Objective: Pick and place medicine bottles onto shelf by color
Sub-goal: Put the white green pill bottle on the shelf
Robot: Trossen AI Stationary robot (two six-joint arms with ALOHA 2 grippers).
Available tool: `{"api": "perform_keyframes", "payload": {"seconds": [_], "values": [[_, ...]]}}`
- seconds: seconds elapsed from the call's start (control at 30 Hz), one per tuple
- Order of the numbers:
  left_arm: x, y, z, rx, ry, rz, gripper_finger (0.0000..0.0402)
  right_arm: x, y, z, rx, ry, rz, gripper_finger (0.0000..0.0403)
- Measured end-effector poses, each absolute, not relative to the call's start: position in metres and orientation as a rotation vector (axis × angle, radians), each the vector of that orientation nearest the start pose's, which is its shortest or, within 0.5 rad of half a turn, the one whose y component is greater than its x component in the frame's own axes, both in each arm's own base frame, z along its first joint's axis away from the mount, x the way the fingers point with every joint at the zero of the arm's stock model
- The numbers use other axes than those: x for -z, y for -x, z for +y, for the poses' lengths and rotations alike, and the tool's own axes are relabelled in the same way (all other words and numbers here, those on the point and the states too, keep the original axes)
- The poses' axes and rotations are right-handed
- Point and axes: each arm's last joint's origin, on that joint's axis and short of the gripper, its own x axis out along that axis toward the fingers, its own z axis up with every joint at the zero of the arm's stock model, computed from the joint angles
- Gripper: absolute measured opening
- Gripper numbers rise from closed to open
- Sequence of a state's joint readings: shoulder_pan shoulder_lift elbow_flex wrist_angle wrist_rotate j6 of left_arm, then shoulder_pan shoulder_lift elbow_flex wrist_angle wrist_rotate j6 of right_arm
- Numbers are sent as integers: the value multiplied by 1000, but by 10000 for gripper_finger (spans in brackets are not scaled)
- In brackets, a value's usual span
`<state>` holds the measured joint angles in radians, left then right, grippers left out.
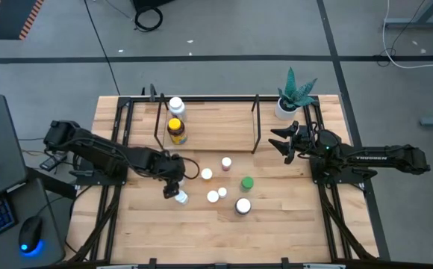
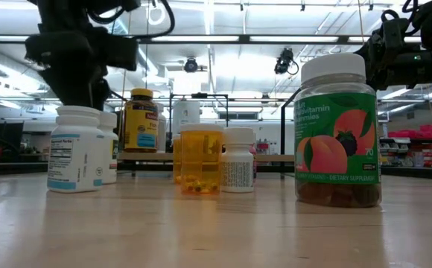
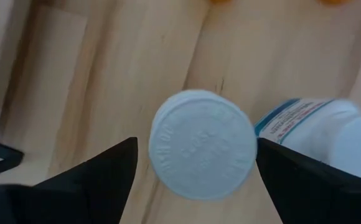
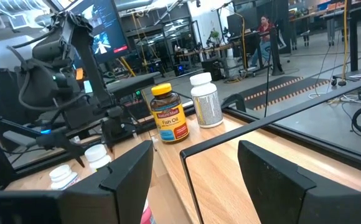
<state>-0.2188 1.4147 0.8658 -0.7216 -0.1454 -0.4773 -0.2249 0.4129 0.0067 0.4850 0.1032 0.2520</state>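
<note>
My left gripper (image 1: pixel 173 184) points steeply down over two white medicine bottles (image 1: pixel 176 194) near the table's left middle. It is open. Its fingers stand on either side of one bottle's white cap (image 3: pixel 202 144) without touching it. The second white bottle (image 3: pixel 311 124) stands just beside it. Farther right on the table stand more bottles: pinkish cap (image 1: pixel 226 162), green cap (image 1: pixel 246 183), and the peach-label jar (image 2: pixel 337 134). On the shelf (image 1: pixel 216 127) an amber yellow-capped bottle (image 1: pixel 176 131) and a white one (image 1: pixel 175 106) stand upright. My right gripper (image 1: pixel 278 142) waits open and level by the shelf's right end.
A white pot with a green plant (image 1: pixel 291 96) stands at the far right corner behind my right arm. The shelf's thin black uprights (image 1: pixel 255 123) frame the board. A clear orange bottle (image 2: pixel 199 158) and a small white one (image 2: pixel 238 158) stand mid-table. A keyboard and mouse (image 1: pixel 28 237) lie left of the table.
</note>
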Motion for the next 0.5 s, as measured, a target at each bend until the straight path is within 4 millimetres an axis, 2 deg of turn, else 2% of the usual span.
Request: {"api": "perform_keyframes", "payload": {"seconds": [0.27, 0.5], "values": [[-185, -252, -53, -182, 121, 1238, 303, -175, -119, -30, 316, -245, -120, 243], [-184, -253, -53, -176, 114, 1236, 260, -175, -119, -30, 316, -245, -120, 243]]}}
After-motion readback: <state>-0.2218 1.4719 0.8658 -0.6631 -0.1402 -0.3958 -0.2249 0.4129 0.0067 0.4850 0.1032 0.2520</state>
